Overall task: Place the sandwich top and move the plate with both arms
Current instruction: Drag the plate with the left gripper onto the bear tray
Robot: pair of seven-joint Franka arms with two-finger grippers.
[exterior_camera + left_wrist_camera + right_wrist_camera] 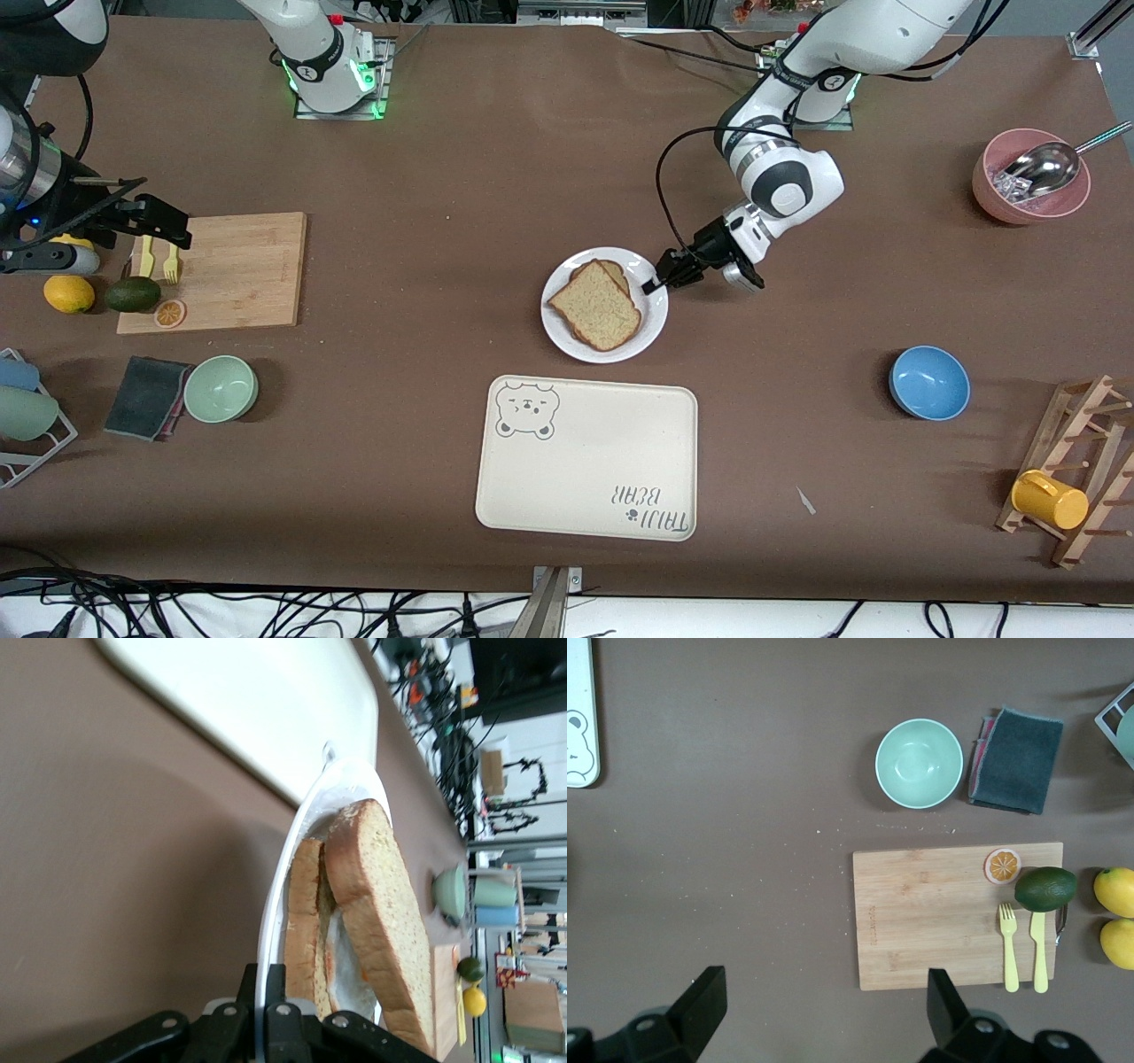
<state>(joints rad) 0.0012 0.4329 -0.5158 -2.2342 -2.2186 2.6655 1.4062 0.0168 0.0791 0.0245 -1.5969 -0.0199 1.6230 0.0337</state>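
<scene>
Bread under sandwich top (376,912); left gripper (657,282) clamped on plate (651,328); right gripper (824,1014) spread wide.

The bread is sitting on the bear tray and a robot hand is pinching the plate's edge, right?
Not quite. The bread sits on the white plate, not the bear tray, as the front view shows. The left gripper is indeed pinching the plate's edge.

The plate (651,330) looks glossy white; the bread (599,307) is grainy and speckled – the board (248,266) pale wood, the table (443,177) matt brown.
</scene>
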